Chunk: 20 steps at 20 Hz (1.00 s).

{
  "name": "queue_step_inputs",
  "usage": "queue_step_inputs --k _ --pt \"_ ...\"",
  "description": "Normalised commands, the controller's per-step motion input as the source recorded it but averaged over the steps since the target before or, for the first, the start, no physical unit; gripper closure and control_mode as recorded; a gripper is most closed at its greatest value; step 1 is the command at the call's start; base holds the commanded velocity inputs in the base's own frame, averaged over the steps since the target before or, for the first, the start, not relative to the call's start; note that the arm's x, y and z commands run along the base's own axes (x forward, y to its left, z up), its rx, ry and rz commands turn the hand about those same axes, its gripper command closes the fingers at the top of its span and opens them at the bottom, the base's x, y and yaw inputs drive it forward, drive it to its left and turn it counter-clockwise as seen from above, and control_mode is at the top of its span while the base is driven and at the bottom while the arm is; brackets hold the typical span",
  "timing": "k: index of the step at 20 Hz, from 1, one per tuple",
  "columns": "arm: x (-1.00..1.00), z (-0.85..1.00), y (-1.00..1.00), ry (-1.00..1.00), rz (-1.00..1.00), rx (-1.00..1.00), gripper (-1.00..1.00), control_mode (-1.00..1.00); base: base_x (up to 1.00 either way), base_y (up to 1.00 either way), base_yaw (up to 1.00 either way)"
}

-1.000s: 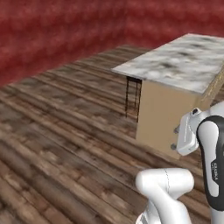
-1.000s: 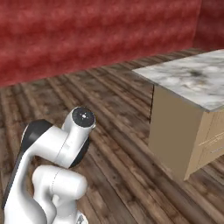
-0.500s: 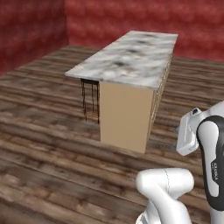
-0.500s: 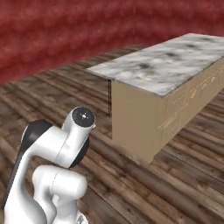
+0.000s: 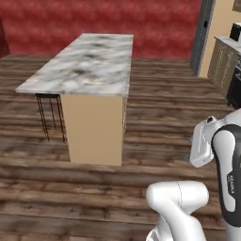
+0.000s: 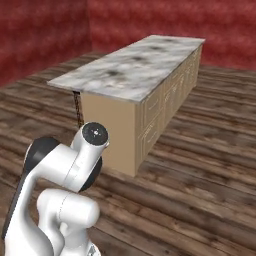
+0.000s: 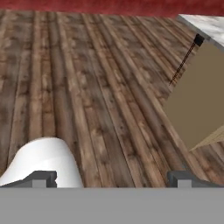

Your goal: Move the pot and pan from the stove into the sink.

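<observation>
The gripper point(image 7: 112, 179) hangs released, its 2 dark fingertips point(image 7: 41, 178) spread wide apart over bare wooden floor point(image 7: 78, 87), grasping nothing. The hand looks down and forward along the planks, with an end of the kitchen island point(image 7: 199, 105) at the right of the hand view. The arm point(image 5: 221, 174) is folded close above its base, upper link upright and elbow bent back in the left base view. A long marble-topped island point(image 5: 82, 66) stands ahead with a dark metal stool point(image 5: 51, 115) tucked under its near-left overhang and drawer fronts point(image 6: 160, 105) along its right side. Red walls point(image 6: 150, 20) close the room; cabinets point(image 5: 223, 61) stand at far right.
</observation>
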Motion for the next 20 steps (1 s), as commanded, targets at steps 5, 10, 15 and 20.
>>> queue_step_inputs --k 5,10,15,20 --pt "0.00 0.00 0.00 0.00 0.00 0.00 -1.00 1.00 -0.01 -0.21 -0.45" --pt "0.00 0.00 0.00 0.00 0.00 0.00 -1.00 1.00 -0.02 -0.02 -0.05" --pt "0.00 0.00 0.00 0.00 0.00 0.00 -1.00 1.00 0.02 -0.18 -0.01" --pt "0.00 0.00 0.00 0.00 0.00 0.00 -1.00 1.00 0.10 -0.74 -0.05"
